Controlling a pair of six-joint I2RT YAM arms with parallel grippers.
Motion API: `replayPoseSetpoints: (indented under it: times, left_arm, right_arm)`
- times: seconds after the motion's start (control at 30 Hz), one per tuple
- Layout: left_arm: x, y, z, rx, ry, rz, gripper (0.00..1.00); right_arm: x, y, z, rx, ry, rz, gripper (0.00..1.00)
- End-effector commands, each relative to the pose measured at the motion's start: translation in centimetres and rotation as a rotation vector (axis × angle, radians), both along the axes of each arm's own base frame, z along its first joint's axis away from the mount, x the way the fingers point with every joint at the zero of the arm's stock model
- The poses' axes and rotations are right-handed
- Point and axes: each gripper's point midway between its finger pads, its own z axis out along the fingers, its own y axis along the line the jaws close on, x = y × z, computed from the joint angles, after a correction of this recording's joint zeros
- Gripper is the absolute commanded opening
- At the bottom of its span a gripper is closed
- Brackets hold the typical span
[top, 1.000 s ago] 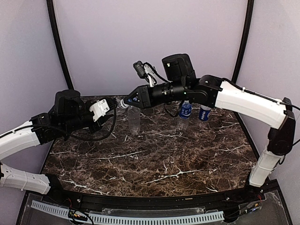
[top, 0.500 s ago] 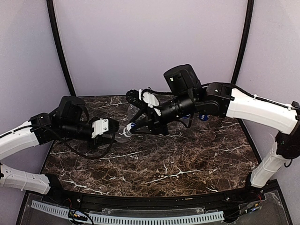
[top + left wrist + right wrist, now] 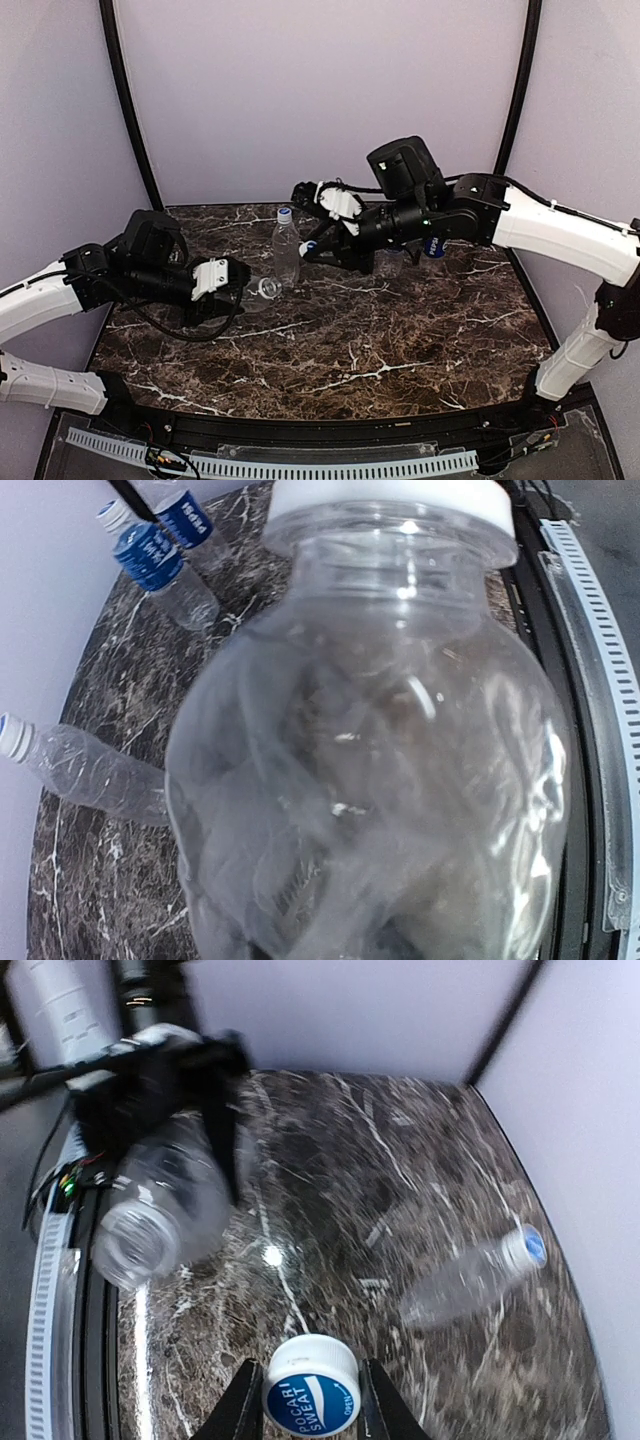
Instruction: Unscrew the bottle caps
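We find the left hand (image 3: 236, 290) clenched around the held bottle (image 3: 370, 750), a plain clear one lying on its side well above the left part of the tabletop (image 3: 380, 350). Its mouth points toward the middle and looks open. It does not touch the surface.

The right hand (image 3: 311, 246) hangs above the far middle of the tabletop, pinching the freed cap (image 3: 311, 1396), white and blue, between its two fingers. The cap is well apart from the bottle's mouth, so we judge this bottle done.

The standing bottle (image 3: 286, 250) is upright near the far edge, just left of the right hand, with its own cap (image 3: 285, 213) on. The labelled bottles (image 3: 152, 555) stand further right along the far edge, partly hidden behind the right arm.

Risks noted:
- The cap is small and held only by its sides. A jolt or careless release could let it drop, roll and leave the tabletop.
- The right hand is close to the standing bottle, and the arm is above the labelled pair. A low or sideways sweep could topple them.
- The held bottle is thin-walled. Hard squeezing could buckle it, and set down on its side it may roll.
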Motion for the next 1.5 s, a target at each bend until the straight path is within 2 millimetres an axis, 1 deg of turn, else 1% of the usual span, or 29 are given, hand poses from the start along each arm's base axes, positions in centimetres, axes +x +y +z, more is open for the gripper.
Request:
replayPoseSetpoints:
  times: [0.0,0.03,0.07,0.13,0.2,0.23,0.3,0.37,0.5,0.63,0.67,0.73,0.77,0.83,0.87,0.93,1.0,1.03,1.1,1.13,1.17,1.23,1.27,1.3,1.33,1.37,1.4,1.43,1.47]
  left_arm:
    - [3.2,1.2,2.0,-0.099,-0.046,0.205,0.18]
    - [3.9,1.5,2.5,-0.122,-0.052,0.234,0.18]
    - [4.1,1.6,3.1,-0.155,-0.045,0.257,0.18]
    - [4.3,1.9,3.7,-0.19,-0.028,0.284,0.18]
    - [4.1,1.8,4.0,-0.216,-0.012,0.284,0.19]
    - [4.1,1.8,3.9,-0.223,-0.001,0.288,0.19]
    - [4.0,1.7,3.9,-0.236,0.006,0.288,0.19]
    - [4.1,1.7,4.1,-0.251,0.007,0.295,0.19]
    - [4.1,1.9,4.8,-0.281,0.025,0.306,0.19]
    - [4.0,1.8,5.1,-0.297,0.04,0.302,0.19]
    - [4.0,1.8,5.1,-0.298,0.042,0.3,0.19]
    - [3.9,1.6,5.2,-0.305,0.049,0.291,0.19]
    - [3.8,1.5,5.3,-0.31,0.056,0.284,0.19]
    - [3.5,1.2,5.5,-0.322,0.066,0.267,0.19]
    - [3.4,1.1,5.7,-0.327,0.067,0.259,0.19]
    - [3.1,0.8,6.0,-0.339,0.076,0.237,0.19]
    - [2.8,0.5,6.3,-0.351,0.087,0.216,0.19]
    - [2.6,0.4,6.4,-0.358,0.095,0.201,0.2]
    - [2.2,0.0,6.8,-0.371,0.11,0.174,0.21]
    - [2.0,-0.1,7.0,-0.378,0.117,0.163,0.21]
    - [1.6,-0.4,7.2,-0.389,0.13,0.135,0.22]
    - [0.9,-0.8,7.7,-0.413,0.15,0.093,0.22]
    - [0.5,-1.1,7.9,-0.425,0.165,0.067,0.22]
    - [0.3,-1.2,8.1,-0.434,0.167,0.054,0.22]
    - [0.1,-1.4,8.2,-0.438,0.176,0.034,0.22]
    - [0.0,-1.5,8.3,-0.441,0.176,0.026,0.23]
    - [0.0,-1.6,8.2,-0.439,0.18,0.019,0.23]
    - [0.0,-1.6,8.3,-0.439,0.179,0.017,0.23]
    - [0.0,-1.7,8.3,-0.436,0.182,0.013,0.23]
  right_arm:
    - [6.8,-8.6,-6.1,-0.043,0.29,-0.594,0.0]
    - [7.3,-11.0,-8.4,-0.076,0.331,-0.725,0.0]
    - [7.3,-13.4,-11.0,-0.114,0.391,-0.843,0.0]
    - [6.5,-17.8,-15.5,-0.165,0.548,-1.039,0.0]
    - [5.7,-21.6,-19.3,-0.184,0.691,-1.177,0.0]
    - [5.6,-23.3,-20.8,-0.175,0.746,-1.243,0.0]
    - [5.6,-25.6,-23.2,-0.166,0.81,-1.309,0.0]
    - [5.6,-27.0,-25.1,-0.173,0.851,-1.344,0.0]
    - [4.3,-27.3,-28.2,-0.261,0.931,-1.329,0.0]
    - [3.4,-27.2,-29.6,-0.297,0.98,-1.323,0.01]
    - [3.4,-27.3,-29.7,-0.299,0.983,-1.33,0.13]
    - [3.4,-27.5,-29.4,-0.301,0.977,-1.34,0.52]
    - [3.7,-27.6,-28.9,-0.301,0.962,-1.351,0.68]
    - [4.2,-27.9,-27.6,-0.314,0.925,-1.361,0.96]
    - [4.5,-27.9,-26.8,-0.319,0.905,-1.358,0.98]
    - [5.4,-27.7,-24.7,-0.328,0.863,-1.339,0.99]
    - [6.5,-26.3,-21.7,-0.316,0.804,-1.262,0.99]
    - [7.0,-24.9,-19.7,-0.294,0.763,-1.186,0.99]
    - [7.8,-21.2,-14.7,-0.216,0.634,-1.019,0.99]
    - [7.8,-18.7,-11.5,-0.151,0.563,-0.908,0.99]
    - [7.2,-15.8,-8.3,-0.071,0.499,-0.774,0.99]
    - [4.0,-9.5,-1.3,0.13,0.398,-0.441,0.98]
    - [1.6,-6.4,3.1,0.285,0.346,-0.221,0.98]
    - [-0.4,-4.7,5.8,0.383,0.303,-0.072,0.98]
    - [-1.8,-3.3,8.2,0.477,0.26,0.034,0.98]
    - [-2.6,-2.2,9.6,0.538,0.237,0.1,0.99]
    - [-3.1,-1.2,10.8,0.582,0.222,0.145,0.98]
    - [-3.4,0.1,11.2,0.593,0.217,0.181,0.96]
    - [-3.7,1.3,12.5,0.609,0.195,0.214,0.95]
